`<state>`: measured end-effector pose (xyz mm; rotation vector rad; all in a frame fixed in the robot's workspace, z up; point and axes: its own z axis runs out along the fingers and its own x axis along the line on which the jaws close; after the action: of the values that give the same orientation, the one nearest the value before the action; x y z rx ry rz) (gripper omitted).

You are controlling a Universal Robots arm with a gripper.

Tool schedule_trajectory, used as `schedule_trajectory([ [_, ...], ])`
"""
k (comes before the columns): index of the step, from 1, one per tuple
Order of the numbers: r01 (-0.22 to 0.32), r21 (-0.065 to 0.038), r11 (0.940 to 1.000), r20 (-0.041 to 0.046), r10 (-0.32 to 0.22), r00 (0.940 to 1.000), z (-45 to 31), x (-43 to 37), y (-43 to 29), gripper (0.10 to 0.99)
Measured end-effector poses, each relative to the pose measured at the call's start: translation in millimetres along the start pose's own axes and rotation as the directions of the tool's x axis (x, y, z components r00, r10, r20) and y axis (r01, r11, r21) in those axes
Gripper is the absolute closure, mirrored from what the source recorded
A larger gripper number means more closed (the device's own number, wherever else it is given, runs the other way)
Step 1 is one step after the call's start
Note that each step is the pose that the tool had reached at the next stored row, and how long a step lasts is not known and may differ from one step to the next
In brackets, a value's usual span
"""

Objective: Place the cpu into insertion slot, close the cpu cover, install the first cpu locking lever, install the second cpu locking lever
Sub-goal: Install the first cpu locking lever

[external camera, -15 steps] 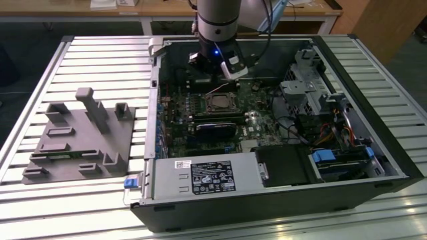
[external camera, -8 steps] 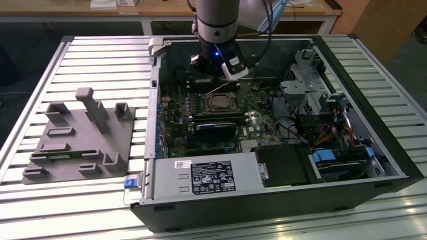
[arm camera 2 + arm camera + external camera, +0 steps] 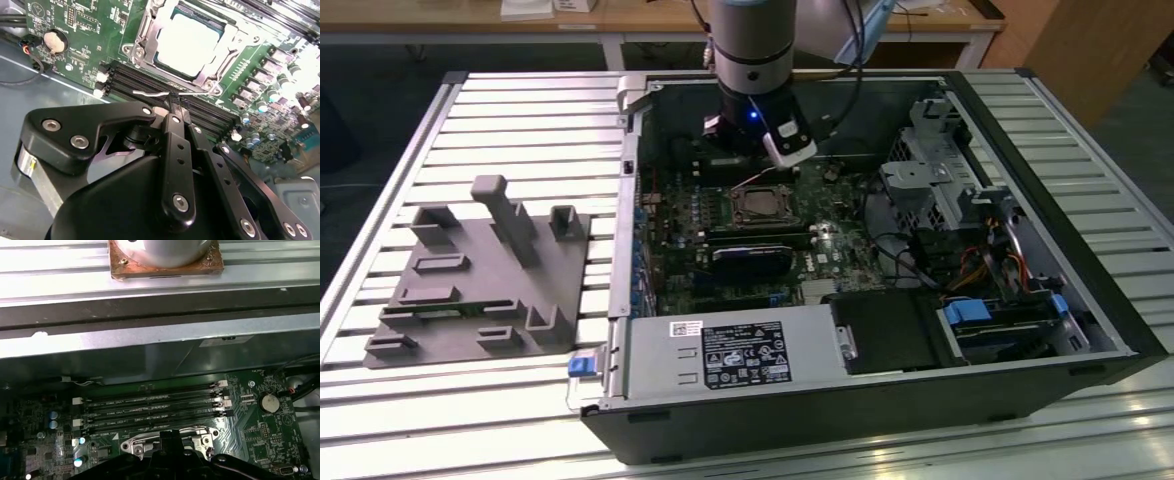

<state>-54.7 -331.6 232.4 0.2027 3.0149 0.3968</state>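
The gripper (image 3: pixel 172 102), fingers shut empty with their tips against a thin locking lever (image 3: pixel 147 93), hangs just short of the cpu (image 3: pixel 187 40), already seated under its lowered cover (image 3: pixel 144 30); lever latching looks unfinished.

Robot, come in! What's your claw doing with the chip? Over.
Claw shut empty, tips against thin locking lever. Cpu seated, cpu cover down over it. Memory slots just beside lever.

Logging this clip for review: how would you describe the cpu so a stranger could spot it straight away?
Look inside the open computer case, at the green motherboard under the arm's gripper. Near the board's middle sits the cpu, framed by the silvery cpu cover. It is a flat, pale metal square, unlike the long black memory slots beside it.
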Motion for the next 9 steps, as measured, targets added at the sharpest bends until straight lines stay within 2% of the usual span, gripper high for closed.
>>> schedule_trajectory([
  [7,-0.002,-0.003,1.0,0.0291,0.002,0.9996,5.0,0.4,-1.4,0.98],
  [9,-0.003,-0.004,1.0,0.0338,0.003,0.9994,6.4,0.5,-1.7,0.98],
])
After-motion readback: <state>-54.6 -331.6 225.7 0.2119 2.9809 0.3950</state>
